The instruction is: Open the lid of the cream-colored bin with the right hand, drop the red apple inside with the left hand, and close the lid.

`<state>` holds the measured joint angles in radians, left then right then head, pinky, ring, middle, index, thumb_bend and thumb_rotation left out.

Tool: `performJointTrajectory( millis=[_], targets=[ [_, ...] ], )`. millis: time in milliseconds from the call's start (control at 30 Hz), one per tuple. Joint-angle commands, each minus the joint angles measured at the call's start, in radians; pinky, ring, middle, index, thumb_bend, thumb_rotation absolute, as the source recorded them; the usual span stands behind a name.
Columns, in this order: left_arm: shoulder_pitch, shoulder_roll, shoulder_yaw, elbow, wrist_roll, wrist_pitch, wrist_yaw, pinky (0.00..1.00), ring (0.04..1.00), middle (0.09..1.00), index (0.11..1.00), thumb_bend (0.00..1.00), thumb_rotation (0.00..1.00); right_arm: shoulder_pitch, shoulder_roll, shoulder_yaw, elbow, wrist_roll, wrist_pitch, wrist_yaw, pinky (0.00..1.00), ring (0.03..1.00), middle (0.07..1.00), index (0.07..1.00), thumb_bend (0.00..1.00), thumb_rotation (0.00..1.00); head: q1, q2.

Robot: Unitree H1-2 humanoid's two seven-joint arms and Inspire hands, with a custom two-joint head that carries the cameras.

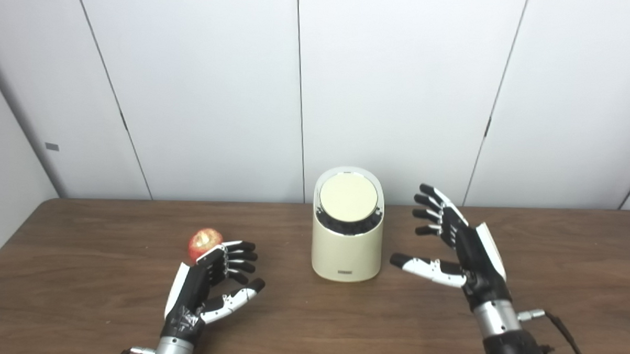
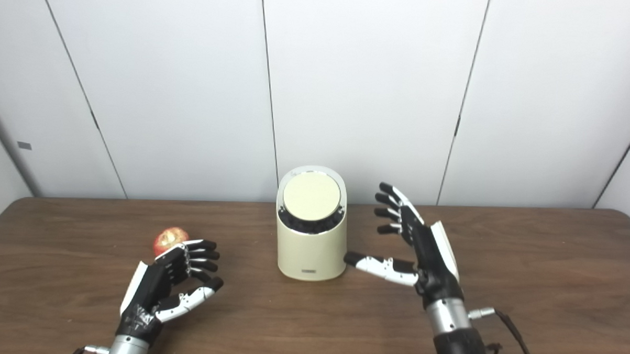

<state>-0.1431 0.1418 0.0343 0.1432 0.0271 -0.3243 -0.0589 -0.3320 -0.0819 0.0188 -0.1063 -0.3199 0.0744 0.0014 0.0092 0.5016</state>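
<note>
The cream-colored bin [image 1: 346, 251] stands upright at the middle of the brown table, its round lid [image 1: 349, 197] lying flat in the slanted top. A red apple [image 1: 203, 242] rests on the table to the bin's left. My left hand [image 1: 209, 283] is partly closed just in front of and right of the apple, fingers curled, not touching it. My right hand [image 1: 456, 247] is open to the right of the bin, raised above the table, with the thumb reaching toward the bin's side but a little apart from it.
The wooden table [image 1: 81, 273] runs the full width of the view, with its far edge against white wall panels [image 1: 402, 85]. A cable [image 1: 566, 332] trails from the right wrist.
</note>
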Motion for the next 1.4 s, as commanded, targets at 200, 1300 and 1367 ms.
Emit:
performJointTrajectory(
  millis=[200,1300,1367],
  targets=[
    [-0.006,0.001,-0.004,0.037,0.008,-0.031,0.006,0.53,0.607,0.662,0.699,0.64,0.12,-0.191,-0.024,-0.003,-0.014,-0.020,0.141,0.015,0.72,0.860,0.884,0.948,0.85,0.36,0.001,-0.002],
    [-0.014,-0.018,-0.015,0.043,-0.002,-0.045,0.007,0.54,0.609,0.653,0.696,0.65,0.12,-0.421,-0.067,0.192,0.101,-0.217,0.377,0.089,0.65,0.843,0.917,0.923,0.82,0.32,0.000,0.000],
    [-0.014,-0.019,-0.016,0.042,0.000,-0.046,0.008,0.54,0.606,0.655,0.698,0.65,0.11,-0.420,-0.060,0.200,0.112,-0.224,0.368,0.082,0.65,0.838,0.916,0.922,0.82,0.31,-0.004,0.000]
  ],
)
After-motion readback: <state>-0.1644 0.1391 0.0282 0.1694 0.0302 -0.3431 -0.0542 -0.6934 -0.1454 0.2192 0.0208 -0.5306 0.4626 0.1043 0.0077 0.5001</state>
